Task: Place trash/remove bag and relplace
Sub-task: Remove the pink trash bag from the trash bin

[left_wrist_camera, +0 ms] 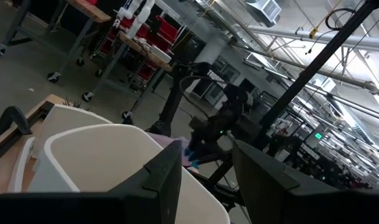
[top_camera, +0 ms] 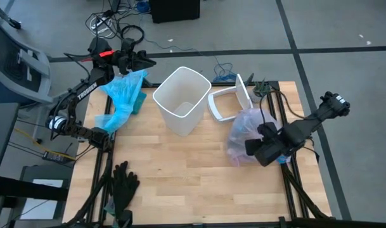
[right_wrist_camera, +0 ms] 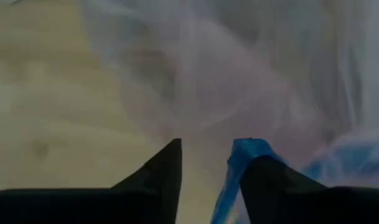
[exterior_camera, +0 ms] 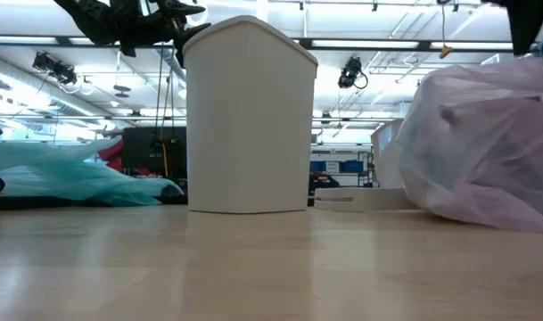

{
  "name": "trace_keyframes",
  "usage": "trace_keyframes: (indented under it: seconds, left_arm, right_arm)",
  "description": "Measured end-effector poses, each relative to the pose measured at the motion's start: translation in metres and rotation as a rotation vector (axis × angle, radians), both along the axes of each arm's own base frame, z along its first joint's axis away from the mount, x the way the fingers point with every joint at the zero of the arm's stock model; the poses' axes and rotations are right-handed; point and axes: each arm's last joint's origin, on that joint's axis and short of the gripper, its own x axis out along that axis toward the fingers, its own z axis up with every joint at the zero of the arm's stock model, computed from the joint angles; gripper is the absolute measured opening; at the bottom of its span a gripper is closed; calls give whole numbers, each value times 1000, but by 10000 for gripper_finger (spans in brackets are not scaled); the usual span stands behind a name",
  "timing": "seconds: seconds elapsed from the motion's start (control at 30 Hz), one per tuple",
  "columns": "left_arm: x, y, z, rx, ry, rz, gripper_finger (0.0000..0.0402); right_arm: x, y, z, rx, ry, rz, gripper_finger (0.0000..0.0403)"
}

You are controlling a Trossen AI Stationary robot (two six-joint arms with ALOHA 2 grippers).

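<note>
The pale pink bag (top_camera: pixel 248 130) sits filled and bulging on the table's right side, resting on its bottom (exterior_camera: pixel 485 209); the trash in it shows only as dim shapes. My right gripper (right_wrist_camera: pixel 205 146) hovers over the bag (right_wrist_camera: pixel 239 74), pointing down, fingers apart, with the bag's blue drawstring (right_wrist_camera: pixel 242 155) at one fingertip. The white bin (top_camera: pixel 181 100) stands upright with no liner at the table's middle. My left gripper (left_wrist_camera: pixel 205 155) is held level and open above the far left corner (top_camera: pixel 145 62), over a light-blue bag (top_camera: pixel 122 98). My right gripper comes at the bag from above, pointing down. The blue drawstring (right_wrist_camera: pixel 238 171) lies along the inner side of one finger (right_wrist_camera: pixel 270 180) and is not pinched between the two. Whether it truly touches that finger, I cannot tell. The bag rests on the table.
The bin's white lid (top_camera: pixel 231 101) lies on the table between bin and pink bag. The light-blue bag (exterior_camera: pixel 75 178) sprawls along the far left. Black gloves (top_camera: pixel 123 187) lie at the near left edge. Bare wood (top_camera: pixel 193 171) spreads across the near middle.
</note>
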Motion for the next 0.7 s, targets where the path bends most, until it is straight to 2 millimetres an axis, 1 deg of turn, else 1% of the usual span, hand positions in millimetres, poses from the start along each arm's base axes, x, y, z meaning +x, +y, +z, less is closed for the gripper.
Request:
trace_keyframes:
  seconds: [0.13, 0.2, 0.27, 0.47, 0.57, 0.63, 0.7]
  left_arm:
    - [0, 0, 0, 1, 0, 0, 152]
    - [0, 0, 0, 1, 0, -1, 152]
    - [0, 0, 0, 2, 1, -4, 152]
    - [0, 0, 0, 3, 4, -11, 152]
    - [0, 0, 0, 3, 5, -14, 152]
    - [0, 0, 0, 4, 7, -19, 152]
    - [0, -1, -1, 6, 9, -24, 152]
  right_arm:
    - [-5, 1, 26, 97, -49, 6, 156]
    - [-8, 1, 35, 156, -32, -4, 157]
    - [-13, 1, 42, 221, 21, -23, 154]
    - [-16, 5, 48, 393, 85, -1, 143]
    - [-11, 10, 50, 462, 48, 46, 140]
    - [-6, 11, 51, 444, -24, 89, 140]
    - [-1, 11, 52, 358, -116, 135, 140]
